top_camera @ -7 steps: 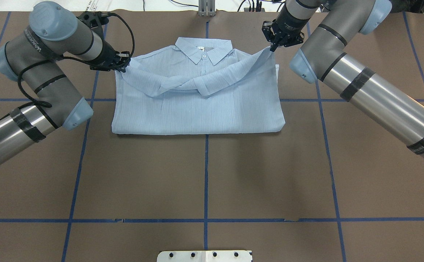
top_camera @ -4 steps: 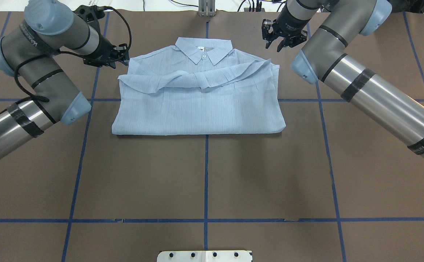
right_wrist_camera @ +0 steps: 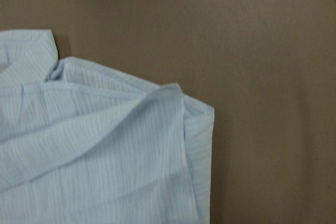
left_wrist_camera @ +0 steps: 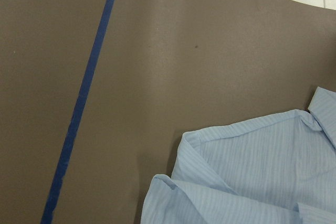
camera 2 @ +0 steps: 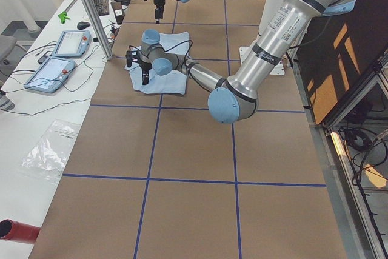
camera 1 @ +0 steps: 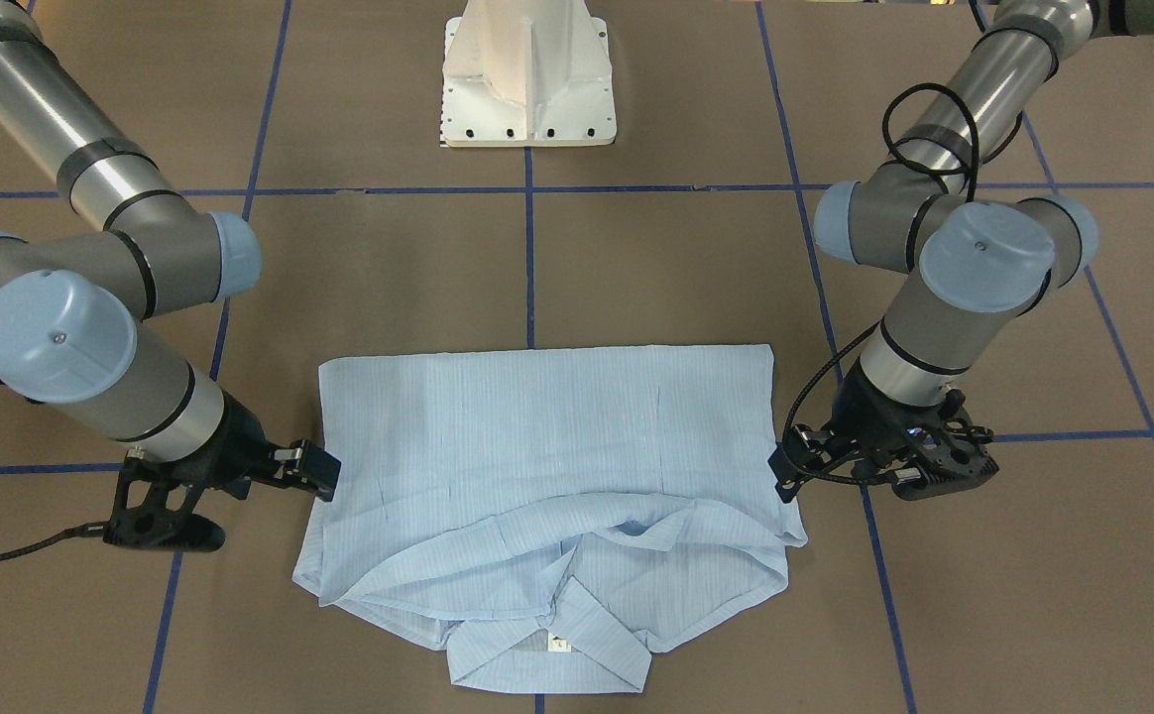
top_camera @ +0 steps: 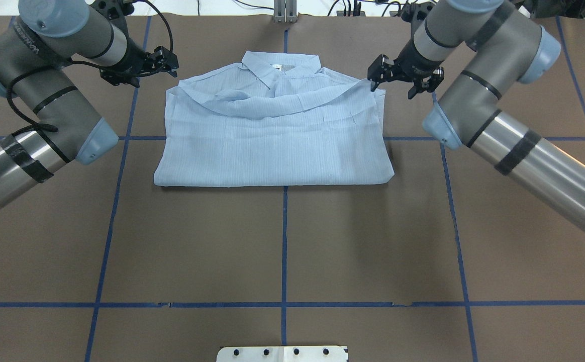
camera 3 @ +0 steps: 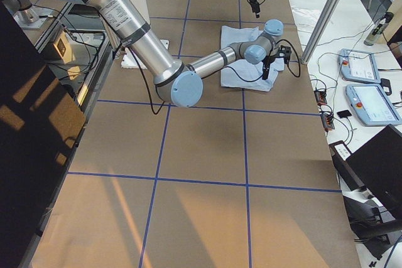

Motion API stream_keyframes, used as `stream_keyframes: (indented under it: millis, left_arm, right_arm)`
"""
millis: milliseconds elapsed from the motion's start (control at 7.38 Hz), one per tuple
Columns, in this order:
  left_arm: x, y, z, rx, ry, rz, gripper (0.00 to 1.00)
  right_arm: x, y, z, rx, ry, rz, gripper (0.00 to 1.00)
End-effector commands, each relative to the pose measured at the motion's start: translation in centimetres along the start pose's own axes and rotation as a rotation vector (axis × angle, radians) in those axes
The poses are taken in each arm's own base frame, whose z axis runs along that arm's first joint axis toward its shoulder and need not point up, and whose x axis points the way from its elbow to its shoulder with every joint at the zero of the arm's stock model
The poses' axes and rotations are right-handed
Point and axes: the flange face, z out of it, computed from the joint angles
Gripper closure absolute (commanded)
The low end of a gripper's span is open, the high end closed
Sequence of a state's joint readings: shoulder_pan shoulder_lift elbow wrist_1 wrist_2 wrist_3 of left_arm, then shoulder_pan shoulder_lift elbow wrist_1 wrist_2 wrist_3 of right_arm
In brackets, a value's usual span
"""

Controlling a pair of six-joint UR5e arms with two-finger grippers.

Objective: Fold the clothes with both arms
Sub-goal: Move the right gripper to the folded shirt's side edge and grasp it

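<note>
Shirt part-folded, both grippers free
The striped shirt (top_camera: pixel 272 146) lies far-centre on the table (top_camera: pixel 282 241). The left gripper (top_camera: pixel 168 63) and right gripper (top_camera: pixel 393 85) hover either side, spread wide, holding nothing. Best to pinch matching edges and fold evenly.

shirt (top_camera: pixel 272 146) 1 | arms 2: left arm (top_camera: pixel 56 100), right arm (top_camera: pixel 539 161) | claws 2: left claw (top_camera: pixel 172 63), right claw (top_camera: pixel 392 89) | counter (top_camera: pixel 282 241) 1 | base (camera 1: pixel 527 74) 1 | tablets 2: near tablet (camera 2: pixel 51 72), far tablet (camera 2: pixel 71 43)

Even, bright overhead light; right wrist view slightly soft.
</note>
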State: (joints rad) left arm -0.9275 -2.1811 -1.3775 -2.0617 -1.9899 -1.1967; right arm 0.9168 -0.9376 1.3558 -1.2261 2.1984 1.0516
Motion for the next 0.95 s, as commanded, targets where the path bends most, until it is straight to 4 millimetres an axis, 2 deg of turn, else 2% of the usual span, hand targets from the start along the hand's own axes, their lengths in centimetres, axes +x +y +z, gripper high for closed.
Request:
stream_keyframes:
  millis: [0,136,271,407,542,678,814]
  left_arm:
    - [0.7,0.3,-1.3,0.009,0.022,0.004,0.00]
    - [0.9,0.4,-1.6,0.012,0.029,0.008,0.00]
    - [1.1,0.4,-1.8,0.013,0.033,-0.007,0.00]
    - [1.5,0.5,-2.4,0.018,0.045,-0.006,0.00]
    - [1.7,0.6,-2.7,0.014,0.034,-0.013,0.00]
    - [2.0,0.7,-3.3,0.014,0.034,-0.013,0.00]
    - [2.0,0.7,-3.3,0.014,0.034,-0.013,0.00]
  right_arm:
    - [2.1,8.1,1.9,-0.068,-0.007,-0.025,0.00]
    - [2.4,10.5,2.6,-0.094,-0.005,-0.018,0.00]
    - [2.4,12.3,4.4,-0.116,0.012,-0.021,0.01]
    - [2.2,12.8,5.2,-0.121,0.023,-0.026,0.05]
    - [1.9,13.0,5.6,-0.126,0.025,-0.031,0.14]
    - [1.8,13.0,5.6,-0.123,0.025,-0.036,0.30]
    - [1.7,12.7,5.6,-0.105,0.032,-0.045,0.38]
